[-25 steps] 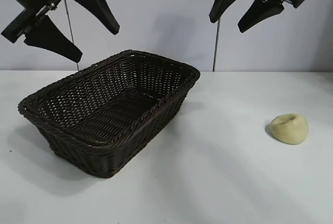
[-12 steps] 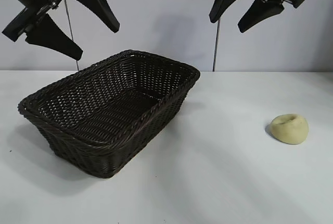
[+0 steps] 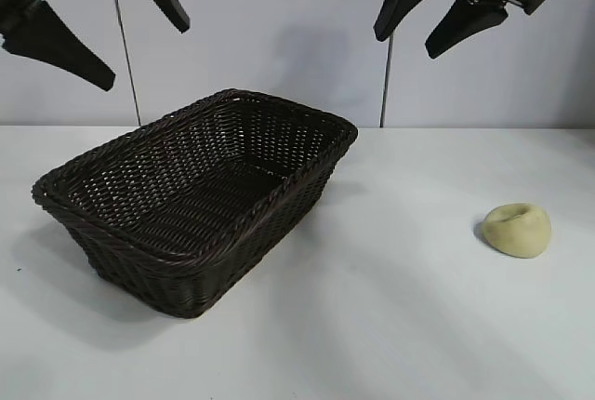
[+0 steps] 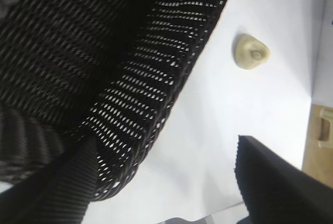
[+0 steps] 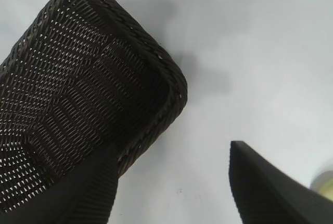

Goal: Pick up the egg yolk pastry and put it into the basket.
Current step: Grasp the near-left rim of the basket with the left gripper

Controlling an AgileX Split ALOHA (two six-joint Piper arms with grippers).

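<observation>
The egg yolk pastry (image 3: 517,229), a small pale yellow lump with a dimple, lies on the white table at the right. It also shows in the left wrist view (image 4: 251,51), and a sliver of it shows at the edge of the right wrist view (image 5: 325,183). The basket (image 3: 244,259), dark brown wicker with nothing in it, stands left of centre (image 4: 156,78) (image 5: 78,78). My left gripper (image 3: 146,56) hangs open high above the basket's left end (image 4: 165,139). My right gripper (image 3: 406,46) hangs open high up, between basket and pastry (image 5: 171,143). Neither holds anything.
A white table (image 3: 390,326) carries both things, with bare surface between basket and pastry and in front of them. A pale wall (image 3: 279,28) stands behind. The table's edge and a wooden floor (image 4: 320,146) show in the left wrist view.
My left gripper has risen and shifted left, still open. The right gripper, basket and pastry have not moved.
</observation>
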